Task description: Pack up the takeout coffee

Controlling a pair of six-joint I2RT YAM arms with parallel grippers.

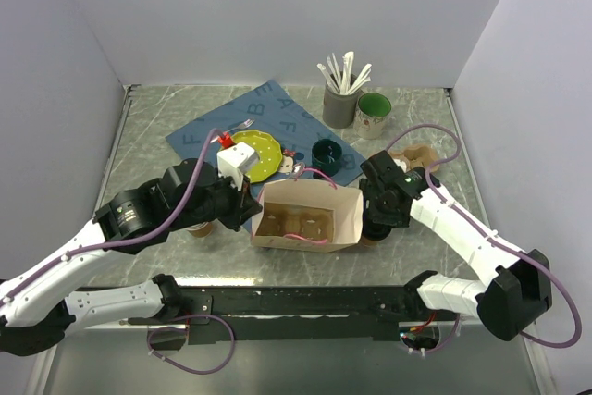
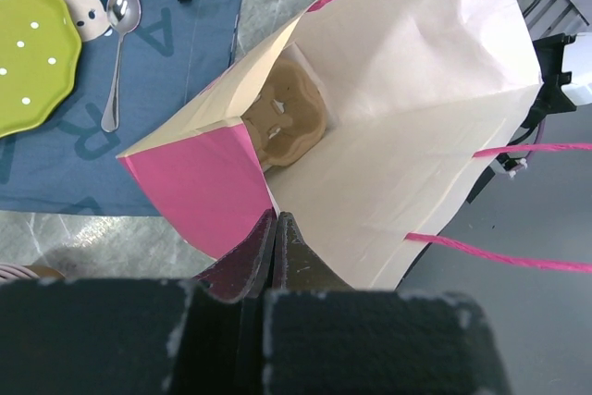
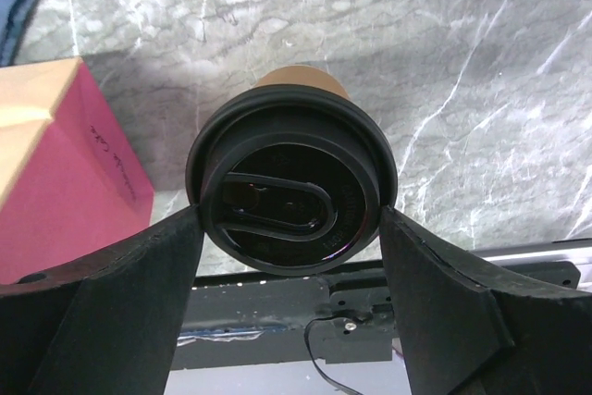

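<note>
The takeout coffee (image 3: 291,182), a brown paper cup under a round black lid, stands on the marble table just right of the paper bag (image 1: 344,205). My right gripper (image 3: 289,215) comes down over it, both fingers pressed against the lid's rim. From above, the right gripper (image 1: 377,219) hides part of the cup. The bag (image 2: 407,90) is cream with pink sides, and its mouth gapes towards the camera. A brown cup carrier (image 2: 289,117) lies inside. My left gripper (image 2: 276,217) is shut on the bag's left rim, and from above it (image 1: 248,210) sits at that edge.
Behind the bag lies a blue placemat (image 1: 268,117) with a green plate (image 1: 257,154), a spoon (image 2: 118,53) and a dark green mug (image 1: 326,153). A grey holder of utensils (image 1: 340,104) and a green cup (image 1: 375,110) stand at the back right.
</note>
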